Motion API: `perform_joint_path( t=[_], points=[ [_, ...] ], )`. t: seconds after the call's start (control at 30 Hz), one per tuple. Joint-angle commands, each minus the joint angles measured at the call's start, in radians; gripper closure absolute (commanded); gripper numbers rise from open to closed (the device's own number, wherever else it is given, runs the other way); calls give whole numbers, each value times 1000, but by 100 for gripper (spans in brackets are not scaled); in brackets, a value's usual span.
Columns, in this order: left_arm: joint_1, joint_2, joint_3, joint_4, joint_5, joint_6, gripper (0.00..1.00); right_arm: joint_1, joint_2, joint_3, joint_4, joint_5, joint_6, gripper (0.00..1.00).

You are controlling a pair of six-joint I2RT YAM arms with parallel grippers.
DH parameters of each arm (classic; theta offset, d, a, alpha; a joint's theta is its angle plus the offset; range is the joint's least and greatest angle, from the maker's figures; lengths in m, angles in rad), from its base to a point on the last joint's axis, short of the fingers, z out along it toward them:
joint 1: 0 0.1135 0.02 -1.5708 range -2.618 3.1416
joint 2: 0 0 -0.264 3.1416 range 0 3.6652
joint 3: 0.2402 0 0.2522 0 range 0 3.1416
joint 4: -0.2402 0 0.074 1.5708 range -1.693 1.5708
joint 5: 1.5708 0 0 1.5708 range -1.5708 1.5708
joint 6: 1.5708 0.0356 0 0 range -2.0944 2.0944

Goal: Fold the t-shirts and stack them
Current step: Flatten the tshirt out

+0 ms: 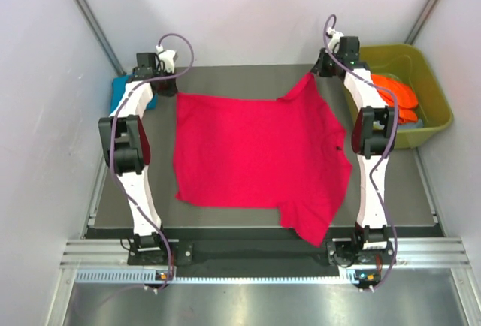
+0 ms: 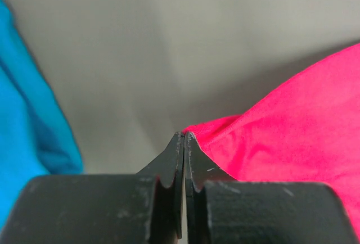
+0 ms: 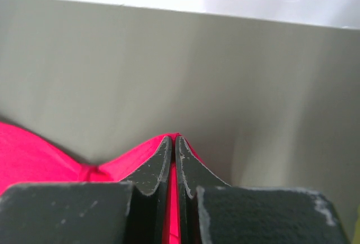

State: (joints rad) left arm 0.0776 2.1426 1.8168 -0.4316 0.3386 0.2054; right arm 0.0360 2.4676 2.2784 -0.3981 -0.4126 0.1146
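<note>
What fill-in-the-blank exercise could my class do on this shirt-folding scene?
The orange shirts lie in the green ____.
The teal shirt lies beside the ____ arm.
The left gripper and right gripper are both ____ on the pink shirt.
Missing words: tub, left, shut.

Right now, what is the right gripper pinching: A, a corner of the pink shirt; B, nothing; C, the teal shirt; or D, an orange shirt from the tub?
A: the right gripper is shut, with cloth of the pink shirt showing between its jaws, and from above that shirt's far corner peaks up to it.
</note>
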Motion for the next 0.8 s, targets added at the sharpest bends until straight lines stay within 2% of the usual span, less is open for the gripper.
perform_joint_path(
  t=[0.0, 0.4, 0.63, 0.77],
  points=[
    [1, 72, 122, 53, -49, 14, 100, -2, 20, 81, 91, 57, 16, 100],
    [-15, 203, 263, 96, -156, 114, 100, 31, 103, 167, 269, 162, -13, 100],
    [-16, 293, 371, 137, -170, 86, 100, 28, 131, 191, 289, 167, -24, 100],
    [-16, 260, 354, 139, -173, 63, 100, 30, 73, 162, 237, 146, -46, 100]
  ],
)
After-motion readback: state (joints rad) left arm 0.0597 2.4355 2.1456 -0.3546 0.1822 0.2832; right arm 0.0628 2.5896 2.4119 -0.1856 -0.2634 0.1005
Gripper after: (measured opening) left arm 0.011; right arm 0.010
